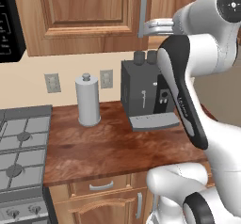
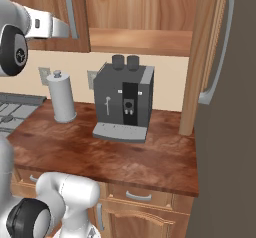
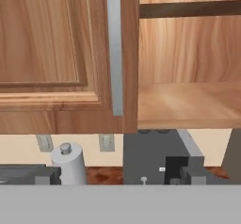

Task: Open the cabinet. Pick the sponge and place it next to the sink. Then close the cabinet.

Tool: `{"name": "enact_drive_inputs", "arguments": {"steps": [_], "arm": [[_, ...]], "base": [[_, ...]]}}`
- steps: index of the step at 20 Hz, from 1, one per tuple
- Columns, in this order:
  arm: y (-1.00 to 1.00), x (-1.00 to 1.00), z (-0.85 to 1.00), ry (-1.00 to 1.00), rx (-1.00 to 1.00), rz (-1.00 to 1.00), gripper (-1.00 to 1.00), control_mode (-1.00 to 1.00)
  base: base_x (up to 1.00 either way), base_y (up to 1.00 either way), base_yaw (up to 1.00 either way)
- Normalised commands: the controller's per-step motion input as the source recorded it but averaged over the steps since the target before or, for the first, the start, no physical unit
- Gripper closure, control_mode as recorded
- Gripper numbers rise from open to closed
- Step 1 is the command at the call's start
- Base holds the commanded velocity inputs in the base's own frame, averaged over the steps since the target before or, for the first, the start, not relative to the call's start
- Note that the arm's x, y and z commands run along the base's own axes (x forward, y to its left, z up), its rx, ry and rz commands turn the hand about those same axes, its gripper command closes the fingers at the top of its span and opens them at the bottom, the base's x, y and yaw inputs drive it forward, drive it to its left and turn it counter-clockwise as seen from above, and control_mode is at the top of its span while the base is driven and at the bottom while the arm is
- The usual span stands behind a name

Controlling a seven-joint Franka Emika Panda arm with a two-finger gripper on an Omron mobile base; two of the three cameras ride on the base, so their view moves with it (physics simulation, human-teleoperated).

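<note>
The cabinet [image 3: 56, 53] hangs on the wall above the counter. Its left door is shut, with a long grey bar handle [image 3: 114, 53] down its right edge. The right door [image 2: 200, 57] is swung out, baring a wooden shelf [image 3: 188, 9] and the cabinet floor [image 3: 188, 105]; I see nothing on the parts that show. The sponge and the sink are out of view. My gripper [image 3: 121, 178] is open and holds nothing. It hovers a little in front of the left door's handle [image 1: 142, 6], level with its lower end and apart from it.
On the brown counter [image 1: 103, 148] stand a dark coffee machine [image 1: 143, 93] under the cabinet and a grey paper-towel holder [image 1: 88, 100]. A stove [image 1: 19, 152] lies at the left. A tall grey panel [image 2: 235, 132] closes off the right. Low drawers [image 1: 101, 186] run below.
</note>
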Motion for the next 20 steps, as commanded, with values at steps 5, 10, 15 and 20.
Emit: {"name": "enact_drive_inputs", "arguments": {"steps": [5,10,15,20], "arm": [[0.06,0.14,0.14,0.00,0.00,0.00,-1.00,-1.00],[0.00,0.35,0.00,0.00,0.00,0.00,-1.00,-1.00],[0.00,0.35,0.00,0.00,0.00,0.00,-1.00,-1.00],[0.00,0.42,0.00,0.00,0.00,0.00,-1.00,-1.00]], "base": [[0.00,0.00,0.00],[0.00,0.00,0.00],[0.00,0.00,0.00],[0.00,0.00,0.00]]}}
